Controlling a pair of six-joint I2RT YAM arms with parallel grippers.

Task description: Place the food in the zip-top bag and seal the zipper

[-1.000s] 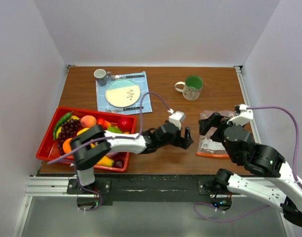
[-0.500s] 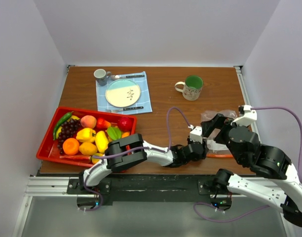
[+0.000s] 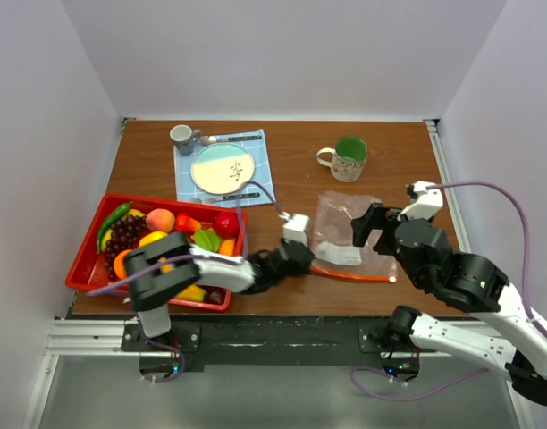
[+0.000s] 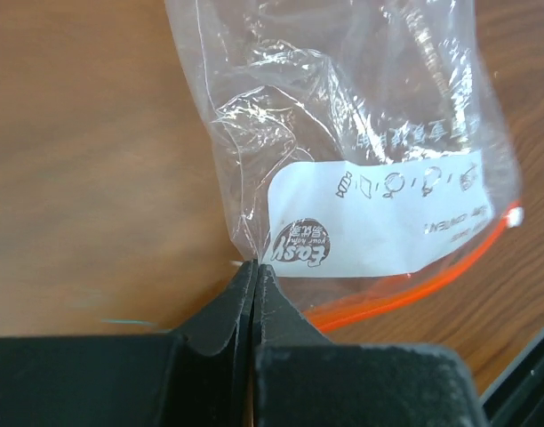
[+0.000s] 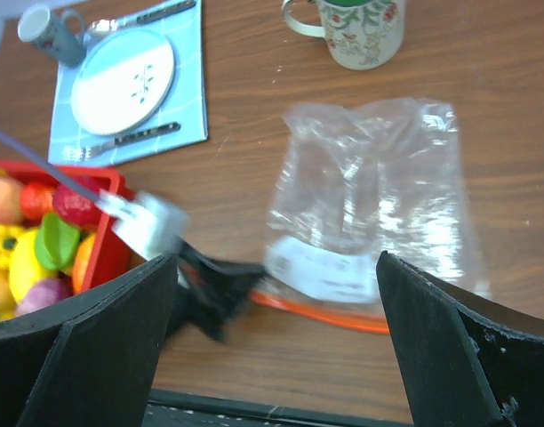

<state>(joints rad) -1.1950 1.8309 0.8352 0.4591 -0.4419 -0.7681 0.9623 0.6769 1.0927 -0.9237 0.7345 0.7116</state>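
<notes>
Table (image 3: 291, 156) w/ 1 zip-top bag (image 3: 349, 228), 2 mugs (image 3: 180, 136) (image 3: 349, 159), 1 tray (image 3: 177, 203).

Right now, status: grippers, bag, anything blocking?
Left gripper shut on bag edge, by zipper. Right gripper open, over bag. Bag empty; food in tray. Nothing blocking.

Clear crinkly zip-top bag (image 3: 343, 222) lies flat, orange zipper strip (image 3: 349, 273) along its near edge; colourful toy food (image 3: 159, 221) heaped well left of it.
</notes>
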